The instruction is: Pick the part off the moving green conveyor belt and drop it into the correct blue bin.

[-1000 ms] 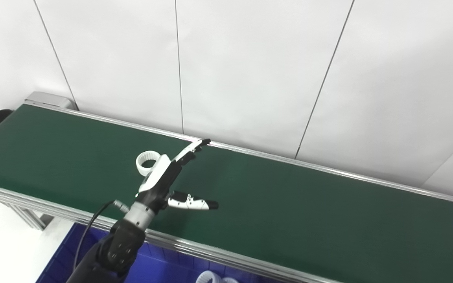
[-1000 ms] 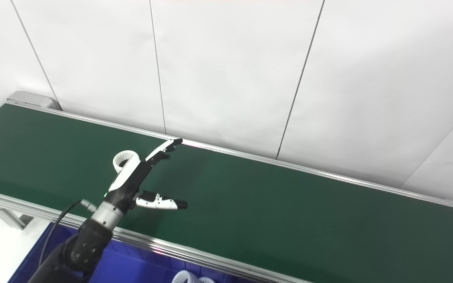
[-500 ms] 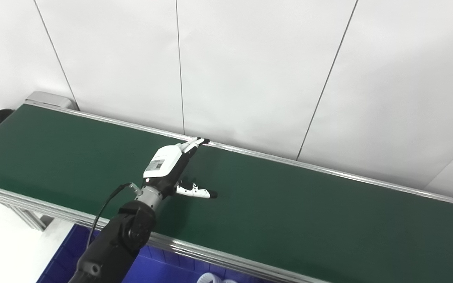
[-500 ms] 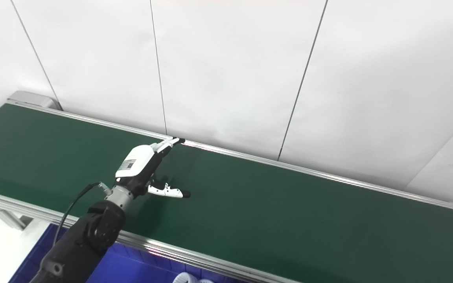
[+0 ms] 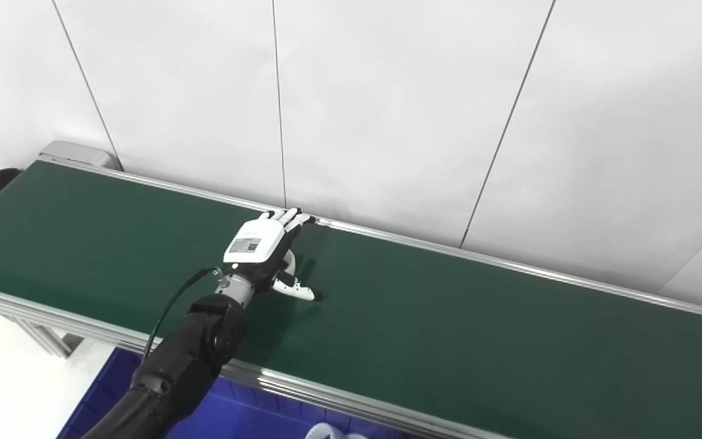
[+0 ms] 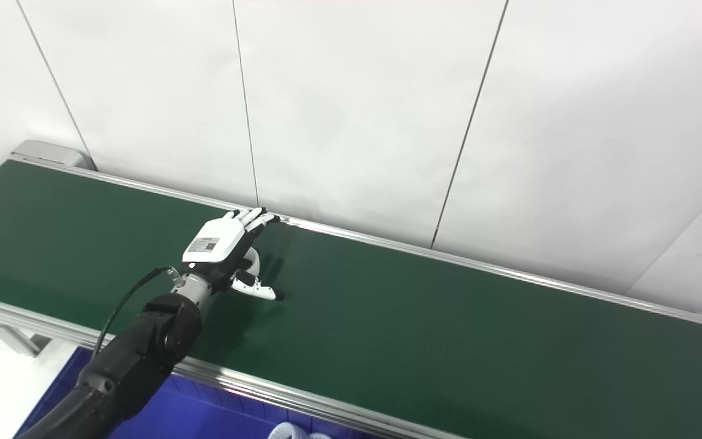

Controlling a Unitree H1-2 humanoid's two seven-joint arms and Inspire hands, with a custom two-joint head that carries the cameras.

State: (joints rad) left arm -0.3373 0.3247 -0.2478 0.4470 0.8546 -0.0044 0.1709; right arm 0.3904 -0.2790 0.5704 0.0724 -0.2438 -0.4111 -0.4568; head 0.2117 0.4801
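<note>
The green conveyor belt (image 5: 448, 317) runs from upper left to lower right. My left hand (image 5: 259, 244) lies palm down over the belt near its far rail, fingers stretched out side by side, thumb pointing right. The part, a white ring (image 5: 290, 261), is almost wholly hidden under the palm; only a curved sliver shows beside the thumb, also in the right eye view (image 6: 257, 261). The fingers are not closed around it. My right hand is out of view.
A blue bin (image 5: 247, 417) sits below the belt's near rail at the bottom edge, with white ring parts (image 5: 326, 433) in it. A white panelled wall stands right behind the belt's far rail (image 5: 509, 262). The belt's end roller (image 5: 77, 152) is at upper left.
The left hand has turned from edge-on to palm down and lowered over the ring. The ring, seen left of the hand a second ago, is now under the palm.
</note>
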